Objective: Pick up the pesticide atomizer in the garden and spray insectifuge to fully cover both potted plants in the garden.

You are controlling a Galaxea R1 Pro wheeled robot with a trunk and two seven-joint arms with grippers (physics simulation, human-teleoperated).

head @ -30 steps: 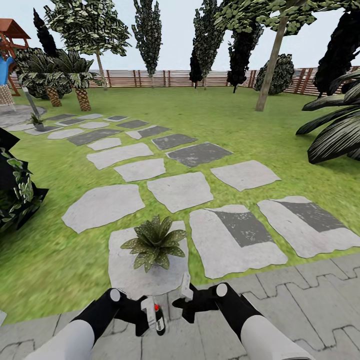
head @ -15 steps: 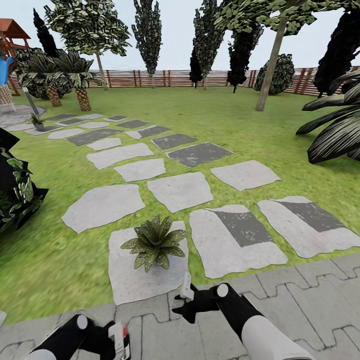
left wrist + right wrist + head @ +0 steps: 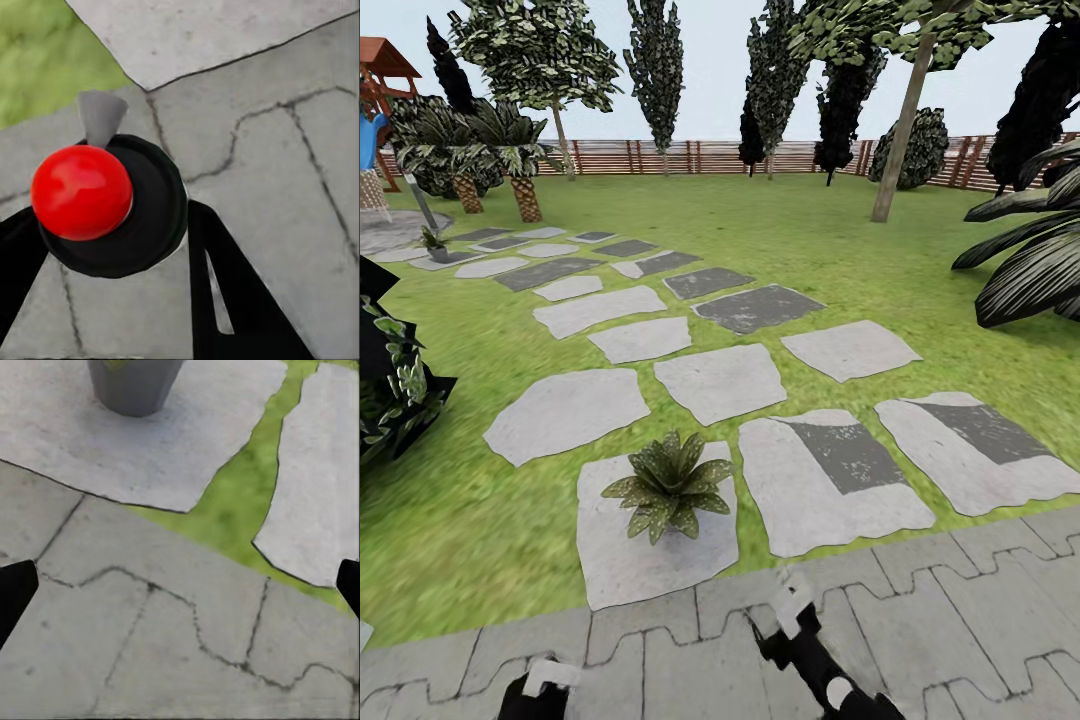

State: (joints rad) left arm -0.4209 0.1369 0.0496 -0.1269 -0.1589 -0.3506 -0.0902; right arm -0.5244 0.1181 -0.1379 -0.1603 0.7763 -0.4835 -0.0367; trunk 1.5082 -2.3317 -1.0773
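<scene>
Your left gripper (image 3: pixel 112 247) is clamped on the pesticide atomizer (image 3: pixel 112 202) above the paving; your right gripper (image 3: pixel 180 585) has its fingers apart. The near potted plant (image 3: pixel 668 485) sits on a stepping stone (image 3: pixel 650 560).

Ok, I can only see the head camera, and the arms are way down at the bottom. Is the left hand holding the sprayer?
Observer: Yes. In the left wrist view the pesticide atomizer, with a red knob on top, sits clamped between the left gripper's black fingers, above grey paving.
Operator: And the right hand?
Observer: The right gripper is open and holds nothing, its fingers spread wide.
Operator: What's it looking at?
Observer: A grey pot standing on a stepping stone, with a strip of grass beside it.
</scene>
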